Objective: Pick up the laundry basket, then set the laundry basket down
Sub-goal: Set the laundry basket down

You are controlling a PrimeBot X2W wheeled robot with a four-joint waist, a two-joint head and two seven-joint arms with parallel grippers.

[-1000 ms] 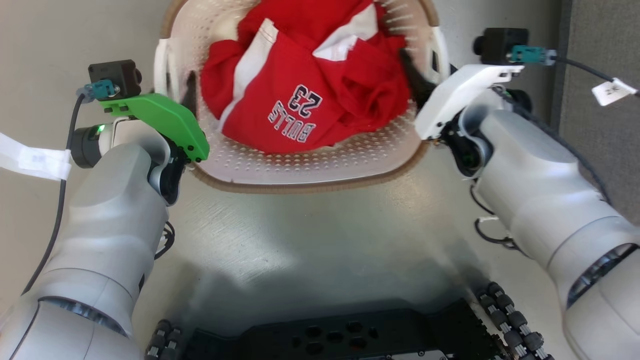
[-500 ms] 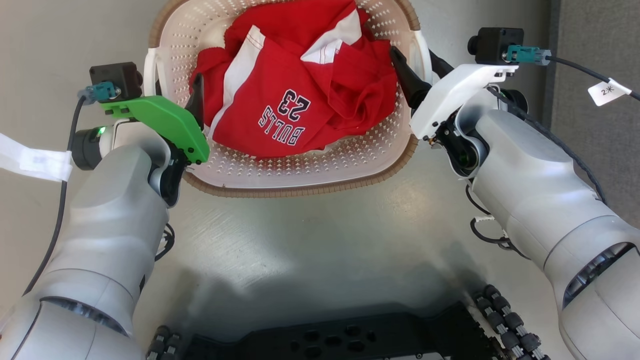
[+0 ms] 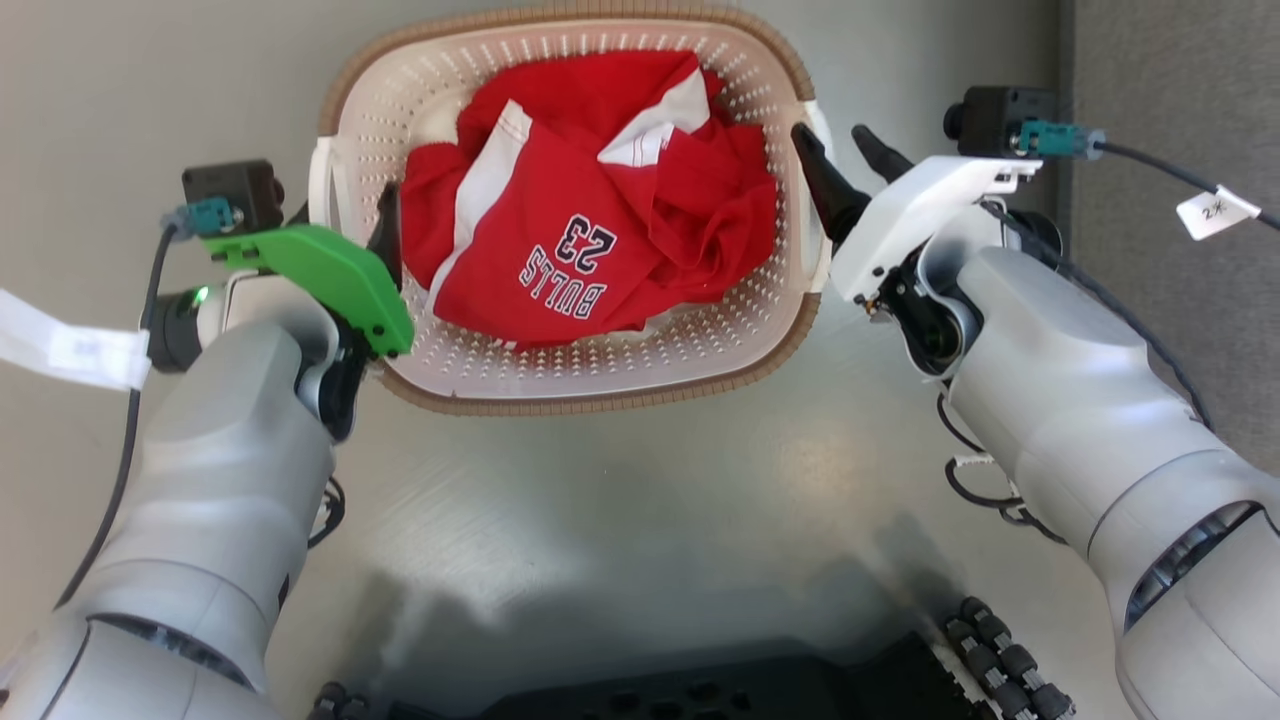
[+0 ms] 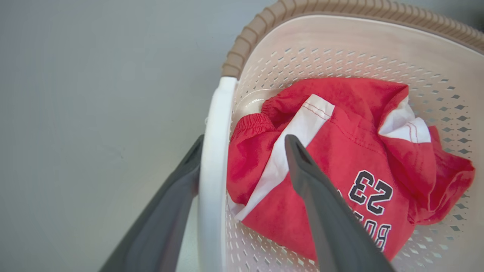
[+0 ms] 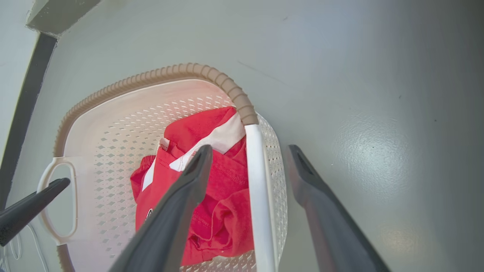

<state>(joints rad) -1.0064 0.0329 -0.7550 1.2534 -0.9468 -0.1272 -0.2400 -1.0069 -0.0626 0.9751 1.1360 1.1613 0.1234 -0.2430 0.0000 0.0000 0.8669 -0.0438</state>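
Observation:
The laundry basket (image 3: 600, 385), cream-white and perforated with a brown rim, rests on the grey floor and holds a red jersey (image 3: 590, 240). My left gripper (image 3: 340, 205) is open astride the basket's left white handle (image 4: 213, 151): one finger lies outside against the bar, the other inside over the jersey (image 4: 340, 158). My right gripper (image 3: 842, 165) is open too, and the right handle (image 5: 257, 181) runs between its fingers with a gap on each side. In the right wrist view the basket (image 5: 113, 124) fills the left half, and a left finger (image 5: 34, 204) shows by the far handle.
A darker grey strip (image 3: 1170, 80) runs along the right side of the floor. My black wheeled base (image 3: 700, 690) sits at the bottom edge. A tagged cable (image 3: 1215, 205) hangs off the right wrist camera, and a white strap (image 3: 70, 345) off the left arm.
The basket now looks smaller and farther from the head camera, its whole rim in view. The right gripper's fingers have opened wider around the handle and stand apart.

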